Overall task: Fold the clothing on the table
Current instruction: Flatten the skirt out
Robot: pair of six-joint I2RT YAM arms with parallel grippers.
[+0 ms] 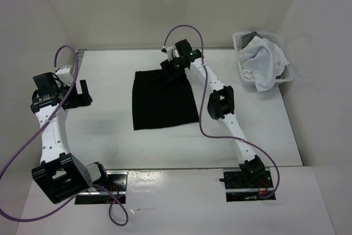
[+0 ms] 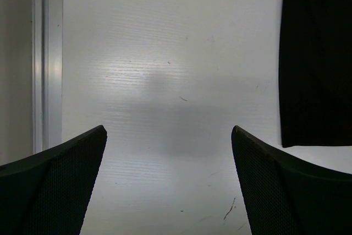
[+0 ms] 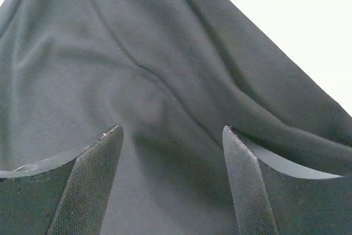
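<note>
**A:** Well, where was the clothing (image 1: 164,100) lying?

**B:** It was spread flat on the table (image 1: 110,130), a little toward the far side, and unfolded as far as I could judge. The right gripper (image 3: 171,130) was down at its far edge. Its jaws were parted with fabric between and beneath them, and nothing was pinched yet.

**A:** What worried you?

**B:** The grab, mainly. Under those fingers the cloth was rumpled into long ridges. A close might have caught only one ridge or a single layer, and the fold would then have dragged the rest crooked. I also judged that one arm pulling the far edge alone could slide the whole piece across the smooth table instead of doubling it over.

**A:** And the other arm?

**B:** The left gripper (image 2: 168,130) hung released over bare table, off to the left of the garment's edge and near the metal rail (image 2: 47,53). It was too far away to pin anything down.

**A:** How did the garment itself look?

**B:** It was plain matte black and roughly a trapezoid, narrower at the far end and wider toward the arms. The near part lay smooth, while the far edge by the gripper was creased, with a seam line running through it. It looked like soft, limp stuff to me.

**A:** Was anything close enough to snag?

**B:** No. The basket (image 1: 242,39) holding a white cloth bundle (image 1: 263,61) sat well apart at the far right corner.
</note>
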